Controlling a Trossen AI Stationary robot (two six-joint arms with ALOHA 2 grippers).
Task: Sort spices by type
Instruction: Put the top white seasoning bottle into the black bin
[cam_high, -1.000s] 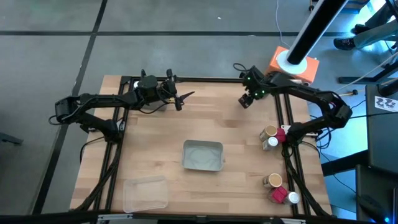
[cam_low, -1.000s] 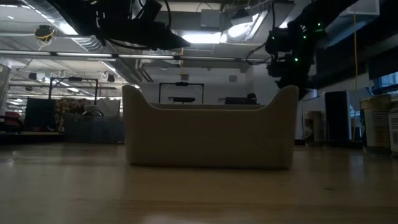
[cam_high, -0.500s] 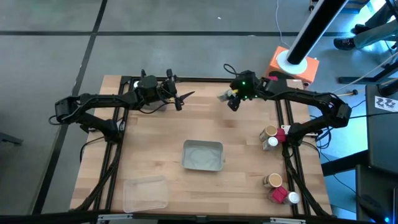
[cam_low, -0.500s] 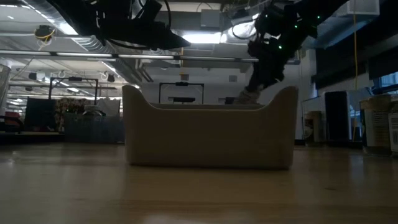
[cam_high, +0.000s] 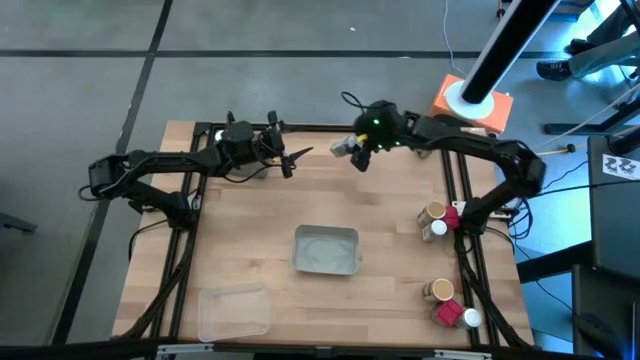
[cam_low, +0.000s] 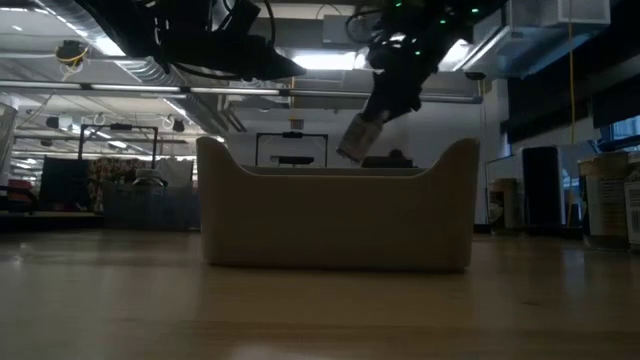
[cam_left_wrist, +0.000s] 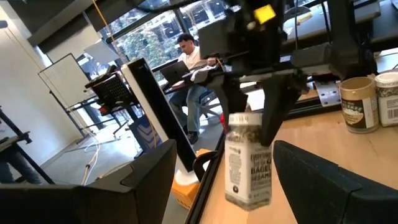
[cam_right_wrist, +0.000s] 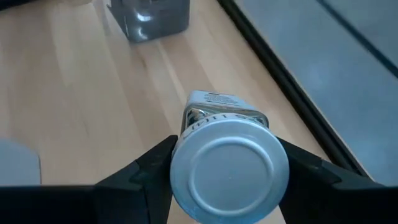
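One jar (cam_high: 343, 148) is up in the air for me, my right gripper (cam_high: 352, 152) clamped on its cap above the table's (cam_high: 250, 220) far edge. Left gripper (cam_high: 296, 160) hovers close by, fingers spread and holding nothing. Other spices (cam_high: 436, 221) sit at the right edge; grey tray (cam_high: 326, 250) mid-table.

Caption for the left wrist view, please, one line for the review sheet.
Right gripper holds a white-capped spice jar above the wooden table, two more jars behind.
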